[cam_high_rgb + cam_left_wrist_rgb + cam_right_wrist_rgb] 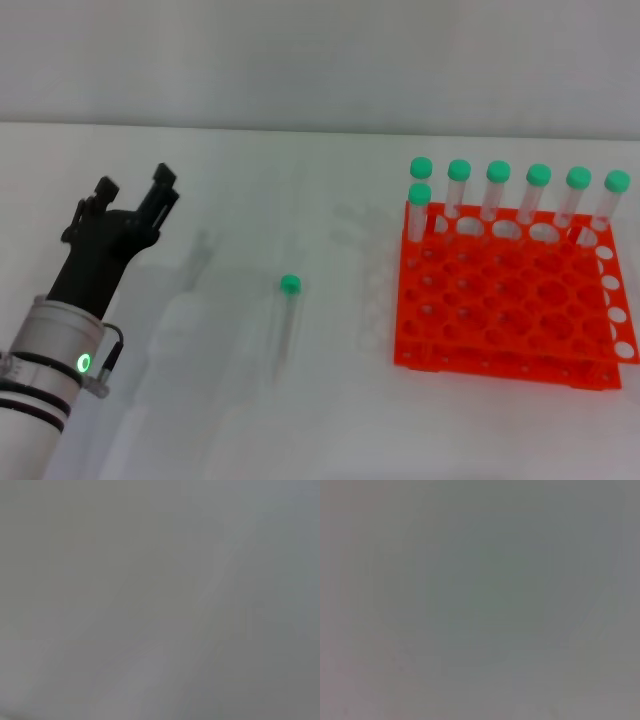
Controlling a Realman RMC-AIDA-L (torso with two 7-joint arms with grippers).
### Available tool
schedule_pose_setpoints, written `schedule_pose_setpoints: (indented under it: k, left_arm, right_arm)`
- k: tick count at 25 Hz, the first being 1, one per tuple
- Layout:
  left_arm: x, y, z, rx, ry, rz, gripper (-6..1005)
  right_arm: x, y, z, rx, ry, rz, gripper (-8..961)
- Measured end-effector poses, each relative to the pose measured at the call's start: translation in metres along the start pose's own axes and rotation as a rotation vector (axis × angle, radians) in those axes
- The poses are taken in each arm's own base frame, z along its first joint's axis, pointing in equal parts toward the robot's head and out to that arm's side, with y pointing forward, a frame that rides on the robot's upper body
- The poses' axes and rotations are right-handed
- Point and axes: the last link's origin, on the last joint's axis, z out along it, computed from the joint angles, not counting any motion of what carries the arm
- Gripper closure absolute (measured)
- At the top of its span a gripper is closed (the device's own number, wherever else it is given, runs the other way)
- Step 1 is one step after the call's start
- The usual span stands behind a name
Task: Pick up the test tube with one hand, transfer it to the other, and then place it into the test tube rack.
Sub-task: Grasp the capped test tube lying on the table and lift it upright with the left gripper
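A clear test tube (288, 315) with a green cap lies alone on the white table, near the middle, cap toward the far side. The orange-red test tube rack (505, 300) stands to its right and holds several green-capped tubes (498, 190) upright in its far row. My left gripper (128, 200) is at the left, well apart from the lying tube, its black fingers spread open and empty. My right gripper is out of view. Both wrist views show only a plain grey surface.
The white table (250, 420) spreads around the tube and rack. A pale wall runs along the far edge. The rack's front rows of holes stand empty.
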Motion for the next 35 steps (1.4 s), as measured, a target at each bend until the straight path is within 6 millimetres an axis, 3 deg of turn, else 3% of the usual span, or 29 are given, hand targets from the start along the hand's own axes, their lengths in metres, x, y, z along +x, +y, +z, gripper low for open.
schedule_pose_setpoints:
  k: [4, 8, 16, 21, 29, 35]
  left_arm:
    - [-0.001, -0.005, -0.002, 0.032, -0.006, -0.154, 127]
    - [0.007, -0.004, 0.005, -0.007, 0.01, -0.146, 129]
    - [0.048, -0.025, 0.049, -0.165, -0.092, -0.203, 133]
    - [0.093, -0.038, 0.087, -0.249, -0.27, -0.265, 136]
    - [0.161, -0.02, 0.129, -0.253, -0.666, -0.202, 139]
    - [0.175, 0.001, 0.141, -0.089, -0.974, -0.134, 149]
  right_arm:
    - [0.001, -0.001, -0.001, 0.002, 0.002, 0.0, 96]
    - [0.001, -0.001, -0.001, 0.003, 0.002, 0.0, 96]
    - [-0.001, 0.003, 0.002, -0.013, -0.006, -0.004, 97]
    - [-0.004, 0.001, 0.003, -0.008, -0.015, -0.009, 97]
    - [-0.009, 0.003, 0.009, -0.018, -0.029, -0.019, 97]
    - [-0.011, 0.003, 0.012, -0.018, -0.038, -0.02, 98]
